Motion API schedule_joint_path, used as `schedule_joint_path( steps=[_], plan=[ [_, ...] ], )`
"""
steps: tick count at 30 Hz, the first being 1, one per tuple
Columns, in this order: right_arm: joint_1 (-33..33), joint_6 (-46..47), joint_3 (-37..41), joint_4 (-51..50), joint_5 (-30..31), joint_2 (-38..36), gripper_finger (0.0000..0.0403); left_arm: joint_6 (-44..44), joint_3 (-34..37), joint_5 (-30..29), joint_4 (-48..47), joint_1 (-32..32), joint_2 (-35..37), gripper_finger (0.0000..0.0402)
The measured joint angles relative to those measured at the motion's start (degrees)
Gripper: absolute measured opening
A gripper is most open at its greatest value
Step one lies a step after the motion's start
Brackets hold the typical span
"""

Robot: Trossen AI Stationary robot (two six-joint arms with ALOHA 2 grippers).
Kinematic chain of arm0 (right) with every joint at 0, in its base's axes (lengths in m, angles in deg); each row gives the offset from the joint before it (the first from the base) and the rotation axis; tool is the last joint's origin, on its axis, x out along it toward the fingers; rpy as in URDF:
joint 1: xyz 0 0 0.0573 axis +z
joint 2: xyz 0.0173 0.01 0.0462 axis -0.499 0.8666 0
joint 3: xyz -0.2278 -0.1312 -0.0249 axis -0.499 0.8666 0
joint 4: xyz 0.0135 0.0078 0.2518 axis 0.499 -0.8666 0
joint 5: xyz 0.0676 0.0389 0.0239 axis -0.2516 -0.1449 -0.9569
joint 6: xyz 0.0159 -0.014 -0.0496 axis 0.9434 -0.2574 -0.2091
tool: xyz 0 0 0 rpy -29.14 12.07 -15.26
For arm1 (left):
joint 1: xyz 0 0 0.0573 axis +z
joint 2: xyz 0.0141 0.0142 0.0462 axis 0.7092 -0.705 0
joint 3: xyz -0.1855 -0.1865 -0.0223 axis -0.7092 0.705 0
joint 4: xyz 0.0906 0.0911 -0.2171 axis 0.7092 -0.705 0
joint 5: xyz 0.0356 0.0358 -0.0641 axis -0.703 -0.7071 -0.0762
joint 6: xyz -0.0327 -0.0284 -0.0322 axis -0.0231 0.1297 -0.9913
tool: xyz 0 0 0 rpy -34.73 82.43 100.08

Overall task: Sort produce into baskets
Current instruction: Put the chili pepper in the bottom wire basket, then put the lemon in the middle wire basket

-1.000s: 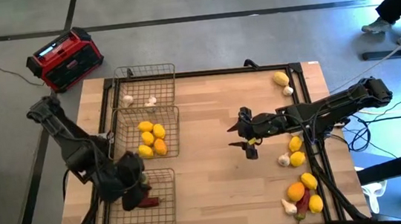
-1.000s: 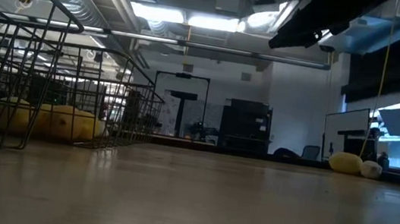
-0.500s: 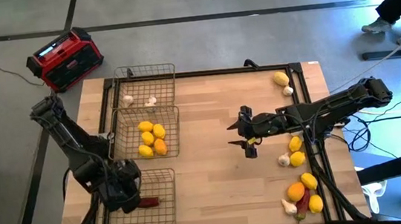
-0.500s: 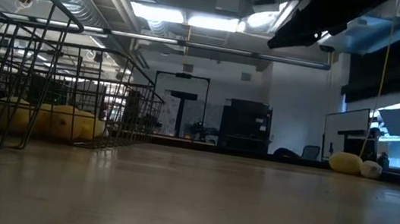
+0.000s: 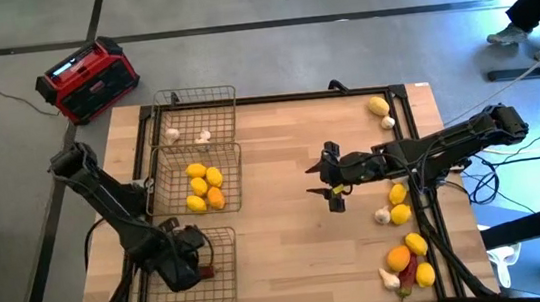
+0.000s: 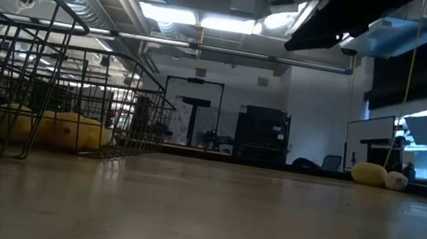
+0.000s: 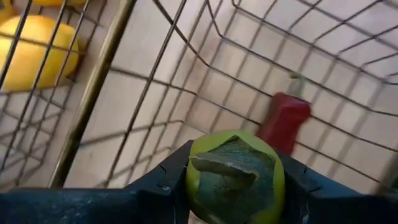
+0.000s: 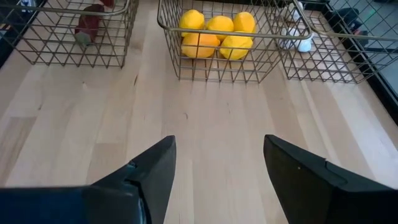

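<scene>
My left gripper (image 5: 183,264) is shut on a green piece of produce (image 7: 235,177) and points down into the near wire basket (image 5: 237,275). A red chili (image 7: 283,118) lies on that basket's floor, just beyond the green piece. The middle basket (image 5: 241,174) holds lemons and an orange (image 5: 204,185). The far basket (image 5: 236,114) holds garlic bulbs (image 5: 203,136). My right gripper (image 5: 333,179) stands open over the bare middle of the table, holding nothing. My left gripper pinches the green piece by its two opposite sides (image 7: 196,180) between its two fingers (image 7: 165,183). The fingers come from above, pointing steeply down. The piece is clear of the basket's floor, and its darker, wrinkled end (image 7: 233,171) faces the camera.
Loose produce lies along the table's right side: a lemon (image 5: 378,106) and a garlic bulb (image 5: 388,122) far back, lemons (image 5: 398,204) midway, and an orange (image 5: 398,257), lemons and garlic near the front. A red-and-black box (image 5: 87,80) stands on the floor beyond the far left corner.
My left gripper has gone down into the near basket with the green piece. It has shifted slightly toward the table's near edge and tipped to point more steeply down. My right arm has kept still.
</scene>
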Motion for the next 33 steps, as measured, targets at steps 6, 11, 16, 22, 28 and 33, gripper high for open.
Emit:
schedule_joint_path(
  steps=[6, 11, 16, 22, 28, 33],
  plan=[
    [0.00, 0.05, 0.00, -0.03, 0.00, 0.00, 0.0238, -0.25, 0.00, -0.03, 0.88, 0.01, -3.46, 0.0148],
    [0.00, 0.05, 0.00, -0.04, 0.00, 0.00, 0.0238, -1.43, 0.00, -0.08, 1.46, 0.03, -4.33, 0.0164],
    [0.00, 0.09, 0.00, -0.07, 0.00, 0.00, 0.0238, -3.18, 0.00, -0.12, 1.45, 0.03, -4.25, 0.0183],
    [0.00, 0.10, 0.00, -0.11, 0.00, 0.00, 0.0238, -4.24, 0.00, -0.18, 1.46, 0.33, -4.22, 0.0216],
    [0.00, 0.10, 0.00, -1.13, -0.01, 0.00, 0.0238, -3.71, 0.00, 2.77, 2.22, 1.97, -3.38, 0.0225],
    [0.02, -0.97, 0.00, -4.30, 0.00, 0.00, 0.0238, 1.26, 0.00, 2.29, 7.95, 4.08, -2.01, 0.0225]
  ],
)
